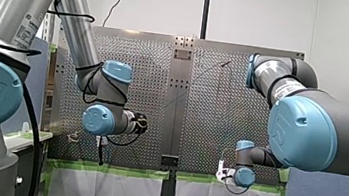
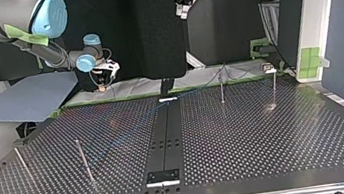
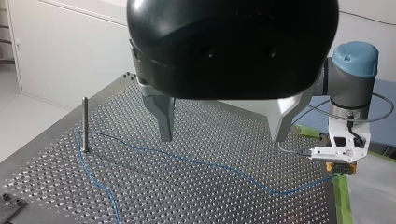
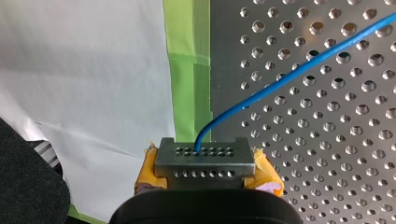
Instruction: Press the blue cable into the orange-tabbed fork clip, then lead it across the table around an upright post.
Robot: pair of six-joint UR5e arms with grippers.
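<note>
The thin blue cable (image 3: 196, 162) lies across the perforated table, bends around the foot of an upright metal post (image 3: 85, 123) and runs on to my right gripper (image 3: 341, 165). In the right wrist view the cable's end (image 4: 280, 79) goes into a grey metal block with holes between the right gripper's yellow pads, by the green-taped table edge. My left gripper (image 3: 224, 135) hangs above the table, open, with nothing between its metal fingers (image 3: 164, 119). In the top view the left gripper (image 2: 181, 10) is high at the back and the right gripper (image 2: 102, 85) is at the far left edge.
Several thin posts stand on the table (image 2: 246, 137): two at the top view's near left (image 2: 83, 159) (image 2: 21, 162), two at its far right (image 2: 221, 89) (image 2: 274, 86). A small fixture (image 2: 269, 69) sits at the far right edge. A black rail (image 2: 165, 138) runs down the middle.
</note>
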